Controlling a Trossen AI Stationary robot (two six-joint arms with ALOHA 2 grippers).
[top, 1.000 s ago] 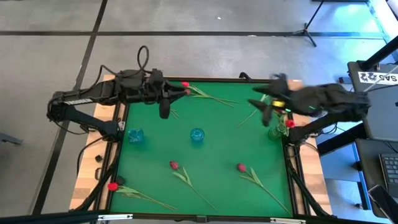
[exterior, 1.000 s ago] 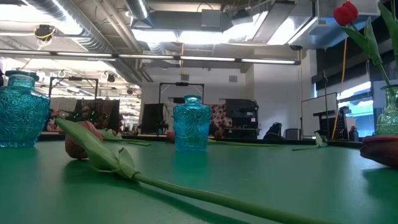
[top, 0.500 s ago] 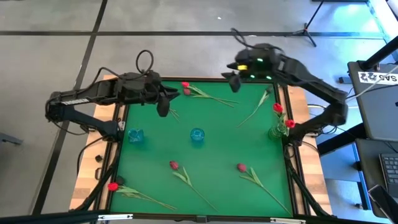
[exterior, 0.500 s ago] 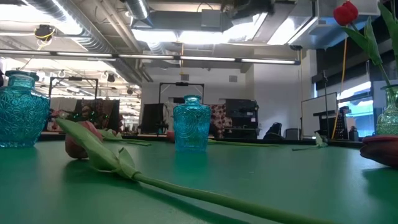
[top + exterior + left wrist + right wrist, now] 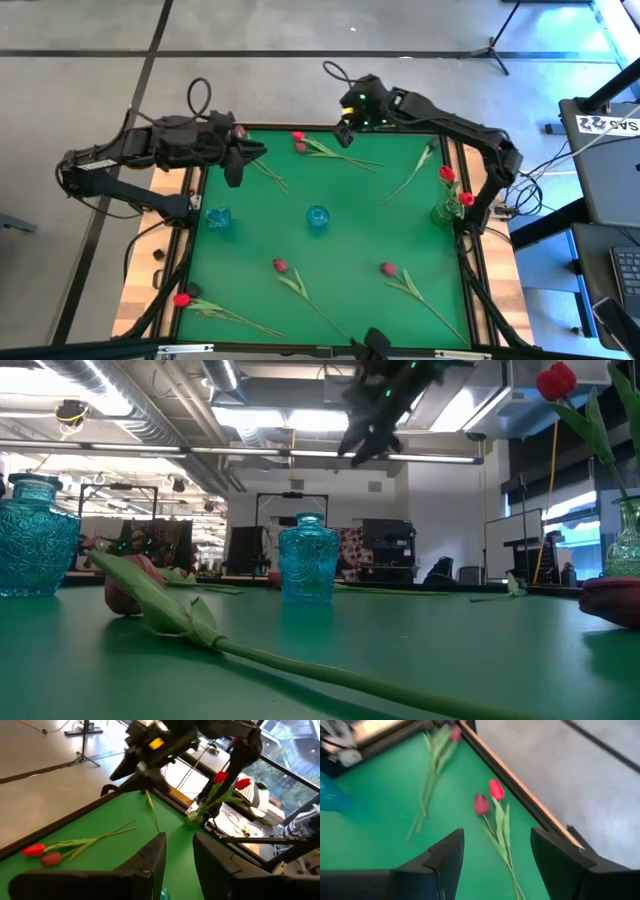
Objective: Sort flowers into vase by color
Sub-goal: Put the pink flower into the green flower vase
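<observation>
Several tulips lie flat on the green table point(image 5: 350, 240). A bright red one point(image 5: 495, 789) and a pinkish-red one point(image 5: 481, 804) lie side by side at the far edge point(image 5: 300, 142). My right gripper point(image 5: 345, 117) hovers open just right of them, nothing between its fingers. My left gripper point(image 5: 236, 168) is open at the far left, above another tulip's stem point(image 5: 268, 174). Two red tulips point(image 5: 447, 175) stand with their stems in a clear vase point(image 5: 445, 211) at the right edge. Two blue vases point(image 5: 218, 218) point(image 5: 317, 217) stand at the left and middle.
More tulips lie near the front edge point(image 5: 280, 265) point(image 5: 388, 268) and at the front left corner point(image 5: 181, 298). One lies slanting at the far right point(image 5: 412, 178). A raised wooden frame point(image 5: 520, 785) borders the table. In the low view a tulip point(image 5: 160, 600) lies close in front.
My right gripper has swung from above the clear vase at the right toward the far edge and then left along it, sinking into the low view's top. My left gripper has drawn back toward the table's left edge and rolled somewhat. No flower has moved.
</observation>
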